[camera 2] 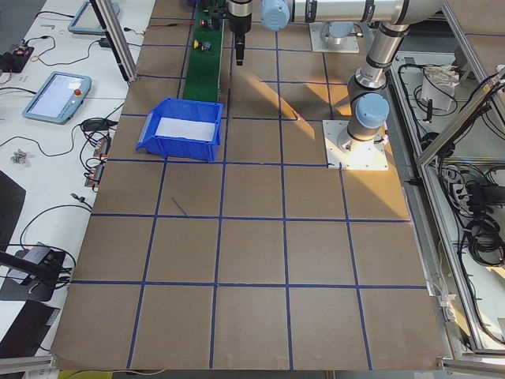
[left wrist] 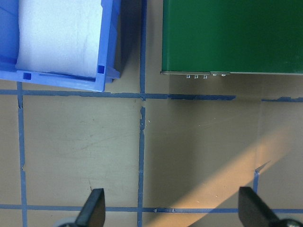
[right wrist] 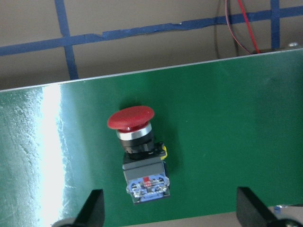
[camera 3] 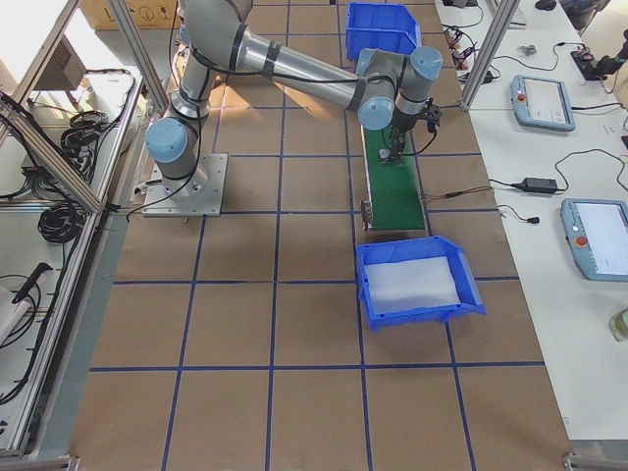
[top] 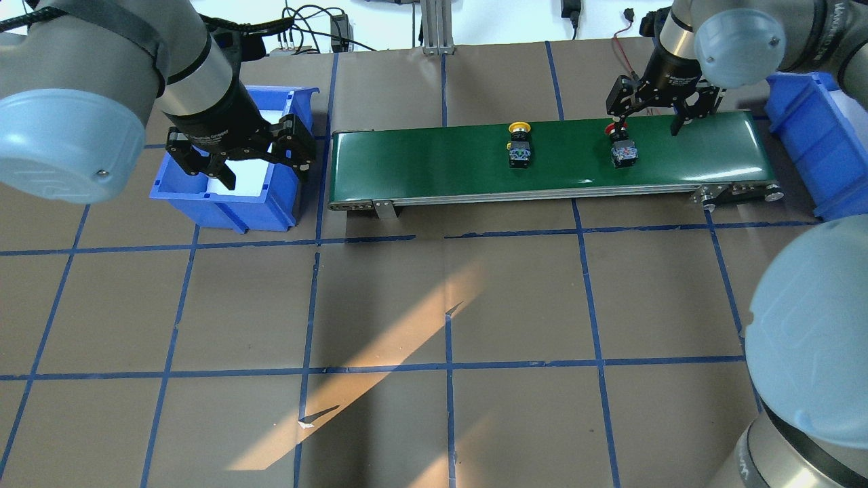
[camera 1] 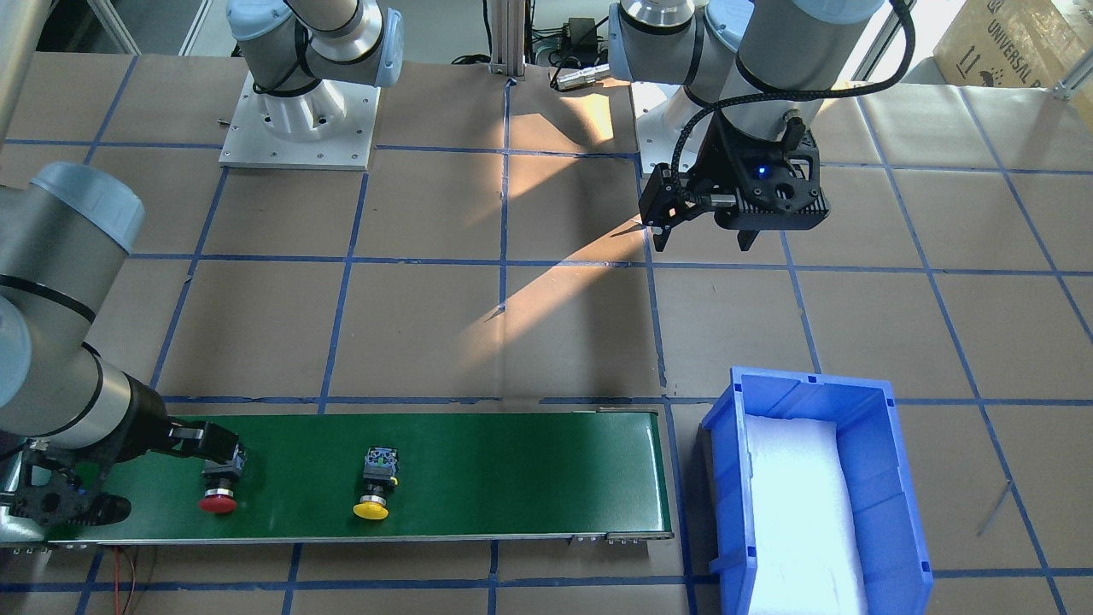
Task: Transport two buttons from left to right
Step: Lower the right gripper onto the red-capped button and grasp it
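The red button (camera 1: 220,485) lies on its side on the green conveyor belt (camera 1: 512,470) near the robot's right end. It shows close up in the right wrist view (right wrist: 139,156), cap towards the far edge. The yellow button (camera 1: 374,487) lies on the belt nearer its middle, and also shows in the overhead view (top: 519,146). My right gripper (top: 651,116) is open and empty. It hovers over the belt just beside the red button (top: 620,150), not touching it. My left gripper (top: 263,165) is open and empty above the bare table beside the left blue bin (top: 224,203).
A second blue bin (top: 807,135) stands past the belt's right end. The left bin (camera 1: 726,427) holds a white foam liner (camera 1: 798,512). The brown table (top: 447,305) carries a blue tape grid. A red wire (right wrist: 244,28) runs behind the belt.
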Robot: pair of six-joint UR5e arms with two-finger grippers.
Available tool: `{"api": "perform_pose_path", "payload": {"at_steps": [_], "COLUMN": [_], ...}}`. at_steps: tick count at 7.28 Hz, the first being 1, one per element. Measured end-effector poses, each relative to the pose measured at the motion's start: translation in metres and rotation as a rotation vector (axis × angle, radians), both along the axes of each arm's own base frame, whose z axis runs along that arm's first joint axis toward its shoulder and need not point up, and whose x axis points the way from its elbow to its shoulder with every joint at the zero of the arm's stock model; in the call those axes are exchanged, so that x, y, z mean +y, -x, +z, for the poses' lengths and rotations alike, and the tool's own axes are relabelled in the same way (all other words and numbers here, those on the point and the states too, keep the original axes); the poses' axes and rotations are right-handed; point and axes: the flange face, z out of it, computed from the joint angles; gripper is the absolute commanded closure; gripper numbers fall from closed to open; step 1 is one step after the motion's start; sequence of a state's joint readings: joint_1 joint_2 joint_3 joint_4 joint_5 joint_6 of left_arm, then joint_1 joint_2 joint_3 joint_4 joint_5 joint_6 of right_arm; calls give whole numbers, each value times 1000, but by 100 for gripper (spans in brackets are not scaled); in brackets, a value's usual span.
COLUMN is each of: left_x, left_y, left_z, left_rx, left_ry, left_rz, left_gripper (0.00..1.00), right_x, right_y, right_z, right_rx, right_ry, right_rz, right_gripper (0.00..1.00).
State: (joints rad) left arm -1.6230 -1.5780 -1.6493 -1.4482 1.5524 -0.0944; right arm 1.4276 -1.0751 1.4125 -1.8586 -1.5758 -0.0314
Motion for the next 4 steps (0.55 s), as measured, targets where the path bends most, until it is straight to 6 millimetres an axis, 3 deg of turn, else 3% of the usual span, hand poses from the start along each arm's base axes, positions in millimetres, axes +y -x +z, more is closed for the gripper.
{"api": "perform_pose_path", "payload": {"at_steps": [2,4], "left_x": [-1,-1], "left_y": [0,0], "left_z": [-2,-2], "left_rx": [0,0], "left_ry": [-4,-5], "left_rz": [1,1], "left_gripper": [0,0], "right_x": [-3,-5], "right_y": [-4,-3], "right_z": [-14,-30], "right_rx": [2,6], "right_ry": [7,-10], "right_rz": [7,7], "right_gripper": [7,15]}}
